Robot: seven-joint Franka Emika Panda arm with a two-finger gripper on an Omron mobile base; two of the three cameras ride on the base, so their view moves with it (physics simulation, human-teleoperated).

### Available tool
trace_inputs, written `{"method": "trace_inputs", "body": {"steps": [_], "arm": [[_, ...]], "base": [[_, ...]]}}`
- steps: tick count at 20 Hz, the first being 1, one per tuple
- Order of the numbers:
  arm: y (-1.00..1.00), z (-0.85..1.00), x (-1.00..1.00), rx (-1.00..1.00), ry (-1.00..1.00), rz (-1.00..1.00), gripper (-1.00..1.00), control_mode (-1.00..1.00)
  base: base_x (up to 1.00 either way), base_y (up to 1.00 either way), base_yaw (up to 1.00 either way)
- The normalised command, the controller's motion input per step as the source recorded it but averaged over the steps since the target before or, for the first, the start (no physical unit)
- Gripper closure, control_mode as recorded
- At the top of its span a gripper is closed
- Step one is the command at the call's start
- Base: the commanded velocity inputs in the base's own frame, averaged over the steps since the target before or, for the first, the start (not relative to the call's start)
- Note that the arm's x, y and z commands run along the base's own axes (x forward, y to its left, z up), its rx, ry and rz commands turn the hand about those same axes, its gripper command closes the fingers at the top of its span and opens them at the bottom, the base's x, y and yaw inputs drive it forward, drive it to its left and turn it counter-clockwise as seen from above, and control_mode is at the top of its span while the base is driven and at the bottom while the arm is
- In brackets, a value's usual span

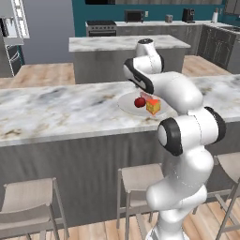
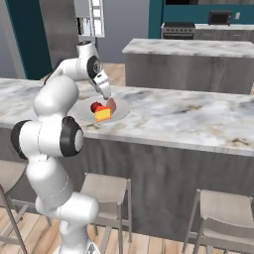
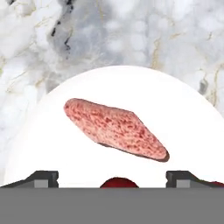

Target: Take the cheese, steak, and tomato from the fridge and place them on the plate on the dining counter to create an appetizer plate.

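Because all three foods belong together on the plate (image 3: 192, 109) on the table (image 1: 56, 108), the steak (image 3: 114, 127) lies flat just below the spread, empty end effector (image 3: 112, 178), beside the tomato (image 1: 139, 102) and cheese (image 1: 153, 106).

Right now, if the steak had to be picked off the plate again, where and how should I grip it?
Judging by its pose, grip the steak across its narrow middle, coming straight down from above. It lies flat on the plate, long and thin. Turn the open gripper so its fingers straddle the short width, clear of the tomato.
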Motion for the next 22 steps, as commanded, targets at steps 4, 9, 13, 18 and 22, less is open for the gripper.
{"method": "trace_inputs", "body": {"steps": [4, 9, 13, 18, 22], "arm": [[0.0, 0.95, 0.47, 0.0, -0.06, -0.04, -1.0, -1.0], [0.0, 0.83, -0.64, 0.0, -0.11, -0.02, -1.0, -1.0], [0.03, 0.13, -1.0, -0.08, -0.25, 0.0, -1.0, -1.0], [0.04, -0.4, -0.99, -0.13, -0.35, 0.04, -1.0, -1.0], [0.0, -0.22, -0.97, -0.09, -0.43, 0.09, -1.0, -1.0]], "base": [[0.0, 0.0, 0.0], [0.0, 0.0, 0.0], [0.0, 0.0, 0.0], [0.0, 0.0, 0.0], [0.0, 0.0, 0.0]]}}
